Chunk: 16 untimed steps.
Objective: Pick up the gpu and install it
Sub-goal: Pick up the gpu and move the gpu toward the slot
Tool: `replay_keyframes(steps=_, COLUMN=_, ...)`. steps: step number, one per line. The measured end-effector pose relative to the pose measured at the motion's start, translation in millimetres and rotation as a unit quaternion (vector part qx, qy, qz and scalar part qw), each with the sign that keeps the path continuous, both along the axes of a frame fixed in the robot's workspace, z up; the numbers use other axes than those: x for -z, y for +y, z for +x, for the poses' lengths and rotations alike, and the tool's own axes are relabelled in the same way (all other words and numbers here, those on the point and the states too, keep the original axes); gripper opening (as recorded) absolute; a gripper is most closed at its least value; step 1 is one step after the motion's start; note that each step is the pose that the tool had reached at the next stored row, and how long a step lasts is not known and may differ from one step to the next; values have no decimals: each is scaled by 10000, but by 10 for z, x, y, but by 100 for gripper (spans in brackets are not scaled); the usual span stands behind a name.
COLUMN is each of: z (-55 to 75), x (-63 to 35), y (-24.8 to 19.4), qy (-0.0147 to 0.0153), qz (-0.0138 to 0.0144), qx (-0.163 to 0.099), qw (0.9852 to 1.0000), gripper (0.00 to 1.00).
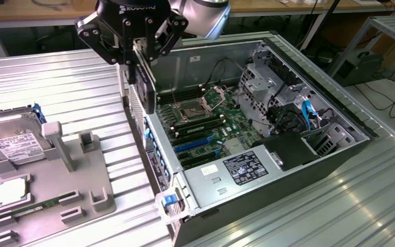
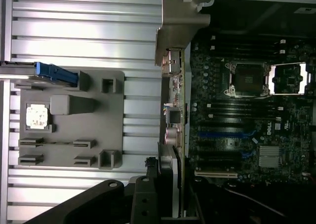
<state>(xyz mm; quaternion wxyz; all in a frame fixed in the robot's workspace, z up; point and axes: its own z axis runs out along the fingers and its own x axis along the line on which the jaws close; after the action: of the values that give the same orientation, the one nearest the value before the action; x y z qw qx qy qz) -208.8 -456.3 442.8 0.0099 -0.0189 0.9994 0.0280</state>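
My gripper (image 1: 142, 55) is shut on the gpu (image 1: 145, 85), a thin dark card that hangs edge-down from the fingers. The card is in the air over the left wall of the open computer case (image 1: 183, 170), at the exterior view's left side of it. In the wrist view the gpu (image 2: 174, 115) appears edge-on, its silver end bracket (image 2: 180, 21) pointing away from the gripper (image 2: 167, 184). Beside the card lies the motherboard (image 2: 247, 125) with its blue and black slots (image 1: 196, 144). The card touches no slot.
A grey parts fixture (image 1: 60, 198) sits on the ribbed metal table at the exterior view's left, carrying a silver hard drive (image 1: 16, 141), a square chip (image 1: 11, 191) and a green memory stick (image 1: 39, 208). Inside the case are a grey power supply (image 1: 290, 152) and blue cables (image 1: 306, 110).
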Motion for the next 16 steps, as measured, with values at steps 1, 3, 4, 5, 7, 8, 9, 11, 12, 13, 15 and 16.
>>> replay_keyframes(steps=1, z=32, x=0, y=0, qy=0, qz=0, qx=0, qw=10000, gripper=28)
replay_keyframes(steps=3, z=84, x=1, y=0, qy=0, qz=0, qx=0, qw=10000, gripper=28)
replay_keyframes(steps=4, z=104, x=1, y=0, qy=0, qz=0, qx=0, qw=10000, gripper=28)
replay_keyframes(steps=5, z=124, x=1, y=0, qy=0, qz=0, qx=0, qw=10000, gripper=28)
replay_keyframes(steps=7, z=163, x=1, y=0, qy=0, qz=0, qx=0, qw=10000, gripper=28)
replay_keyframes(steps=8, z=183, x=1, y=0, qy=0, qz=0, qx=0, qw=10000, gripper=28)
replay_keyframes(steps=9, z=201, x=1, y=0, qy=0, qz=0, qx=0, qw=10000, gripper=28)
replay_keyframes(steps=11, z=238, x=1, y=0, qy=0, qz=0, qx=0, qw=10000, gripper=28)
replay_keyframes(steps=12, z=257, x=2, y=0, qy=0, qz=0, qx=0, qw=10000, gripper=28)
replay_keyframes(steps=13, z=273, x=2, y=0, qy=0, qz=0, qx=0, qw=10000, gripper=28)
replay_keyframes(steps=15, z=310, x=2, y=0, qy=0, qz=0, qx=0, qw=10000, gripper=28)
replay_keyframes(steps=16, z=328, x=2, y=0, qy=0, qz=0, qx=0, qw=10000, gripper=28)
